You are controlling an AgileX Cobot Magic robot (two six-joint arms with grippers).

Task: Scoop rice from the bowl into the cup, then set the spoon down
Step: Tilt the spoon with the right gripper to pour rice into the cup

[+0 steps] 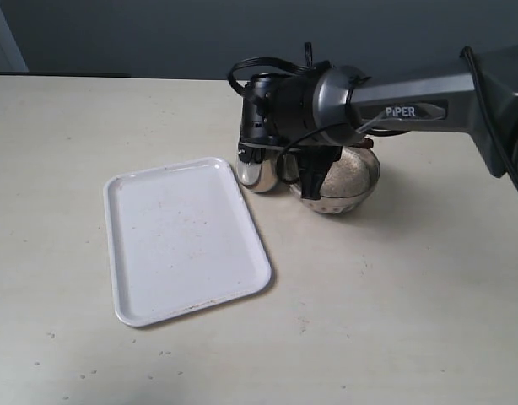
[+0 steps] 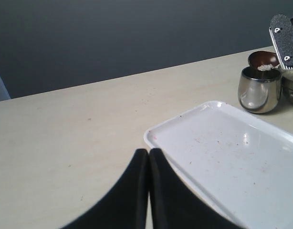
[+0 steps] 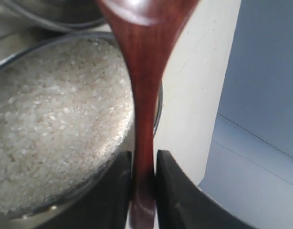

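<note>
I hold the spoon (image 2: 262, 58) over the cup (image 2: 259, 91), its handle pinched in the right gripper (image 3: 144, 167). I judge the pour underway. The bowl (image 1: 339, 201) beside it holds much rice (image 3: 56, 124); setting down remains. The left gripper (image 2: 149, 153) is closed, empty, near the tray (image 2: 223, 157).

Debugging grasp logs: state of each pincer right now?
Left pincer: closed, holding nothing.
Right pincer: closed on the spoon handle.

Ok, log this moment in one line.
right claw: shut on spoon | bowl: holds rice | spoon: at cup rim, rice on it | left claw: shut, empty, by tray
</note>
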